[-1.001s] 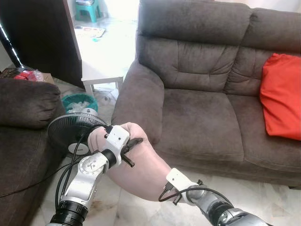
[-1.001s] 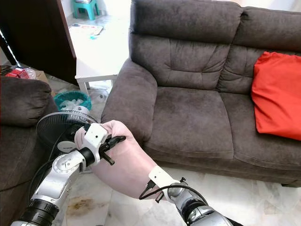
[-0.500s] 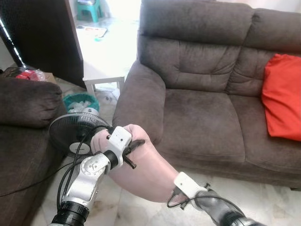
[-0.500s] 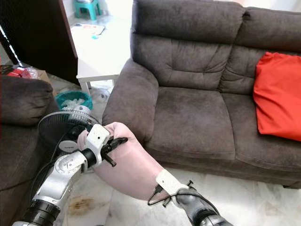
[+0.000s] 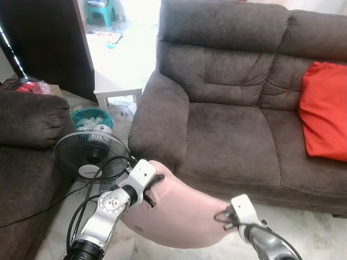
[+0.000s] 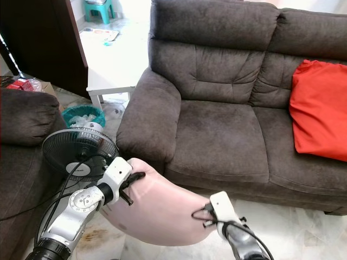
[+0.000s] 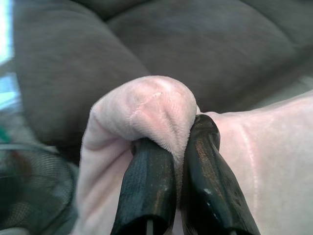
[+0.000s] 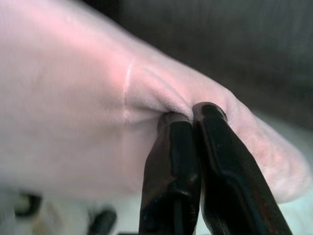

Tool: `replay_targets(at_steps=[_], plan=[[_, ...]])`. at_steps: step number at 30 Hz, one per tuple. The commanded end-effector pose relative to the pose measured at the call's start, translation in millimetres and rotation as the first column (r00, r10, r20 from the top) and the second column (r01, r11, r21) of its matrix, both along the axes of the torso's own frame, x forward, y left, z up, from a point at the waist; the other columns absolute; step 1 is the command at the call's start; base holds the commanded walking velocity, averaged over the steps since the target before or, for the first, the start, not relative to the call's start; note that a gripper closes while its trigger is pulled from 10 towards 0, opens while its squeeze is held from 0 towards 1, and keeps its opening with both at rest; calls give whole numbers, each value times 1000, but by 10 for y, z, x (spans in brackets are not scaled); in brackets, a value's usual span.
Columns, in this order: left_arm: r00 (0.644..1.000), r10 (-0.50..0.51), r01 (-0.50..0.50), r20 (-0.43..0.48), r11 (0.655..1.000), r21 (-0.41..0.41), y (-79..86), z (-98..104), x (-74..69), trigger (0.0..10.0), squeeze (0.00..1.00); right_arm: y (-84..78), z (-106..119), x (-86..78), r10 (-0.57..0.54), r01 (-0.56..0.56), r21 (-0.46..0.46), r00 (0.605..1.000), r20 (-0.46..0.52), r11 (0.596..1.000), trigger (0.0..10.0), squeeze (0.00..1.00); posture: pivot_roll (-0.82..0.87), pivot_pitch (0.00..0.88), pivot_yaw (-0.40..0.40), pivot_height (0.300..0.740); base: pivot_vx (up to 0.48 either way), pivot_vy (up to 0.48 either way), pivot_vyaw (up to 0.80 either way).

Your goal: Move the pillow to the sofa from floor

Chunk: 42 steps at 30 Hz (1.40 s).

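Note:
A pale pink pillow [image 5: 179,214] hangs between my two arms, in front of the dark brown sofa [image 5: 227,135] and level with its seat's front edge. My left gripper [image 5: 153,181] is shut on the pillow's left corner [image 7: 146,105], with the cloth pinched between the two black fingers [image 7: 146,186]. At the pillow's right corner [image 8: 254,142], my right gripper [image 5: 221,219] is shut on a fold of the fabric. The pillow slants down to the right between the two grips.
An orange-red cushion [image 5: 325,111] leans on the sofa's right seat. A black floor fan [image 5: 89,157] stands just left of the pillow beside the sofa arm. Another brown sofa's arm [image 5: 30,116] is at the left. A white low table [image 5: 116,81] and a teal basket [image 5: 91,116] lie behind.
My right arm has swung right and up, and the left gripper has dropped, so the pillow now slants down to the right less steeply than before.

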<state>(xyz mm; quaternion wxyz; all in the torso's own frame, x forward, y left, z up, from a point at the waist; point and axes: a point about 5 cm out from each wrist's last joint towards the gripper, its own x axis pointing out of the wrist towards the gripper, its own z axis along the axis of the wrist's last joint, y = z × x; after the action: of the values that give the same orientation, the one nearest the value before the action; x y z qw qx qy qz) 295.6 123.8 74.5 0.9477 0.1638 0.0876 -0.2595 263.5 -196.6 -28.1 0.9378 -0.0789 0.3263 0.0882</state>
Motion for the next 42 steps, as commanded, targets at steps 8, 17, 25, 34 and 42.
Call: replay_targets(at_steps=[8, 17, 25, 34, 42], plan=[[946, 200, -189, 255, 980, -67, 54, 403, 129, 10000, 0, 172, 348, 324, -16, -13, 122, 973, 229, 992, 0, 0, 201, 0, -121, 740, 0, 0, 0], [913, 216, -207, 347, 976, -62, -141, 512, 148, 10000, 0, 410, 1037, 386, -57, -76, 225, 847, 529, 971, 0, 0, 189, 0, -122, 740, 0, 0, 0], [890, 258, -241, 377, 966, -92, -152, 568, 144, 10000, 0, 436, 1155, 354, -74, -63, 219, 822, 565, 974, 0, 0, 189, 0, -123, 740, 0, 0, 0], [816, 376, -346, 438, 926, -149, 2, 754, 169, 10000, 0, 433, 1398, 253, -138, -40, 277, 792, 594, 960, 10000, 0, 186, 0, -122, 740, 0, 0, 0], [818, 390, -361, 423, 920, -150, 25, 727, 169, 10000, 0, 395, 1415, 270, -178, 4, 290, 797, 578, 957, 10000, 0, 182, 0, -117, 740, 0, 0, 0]])
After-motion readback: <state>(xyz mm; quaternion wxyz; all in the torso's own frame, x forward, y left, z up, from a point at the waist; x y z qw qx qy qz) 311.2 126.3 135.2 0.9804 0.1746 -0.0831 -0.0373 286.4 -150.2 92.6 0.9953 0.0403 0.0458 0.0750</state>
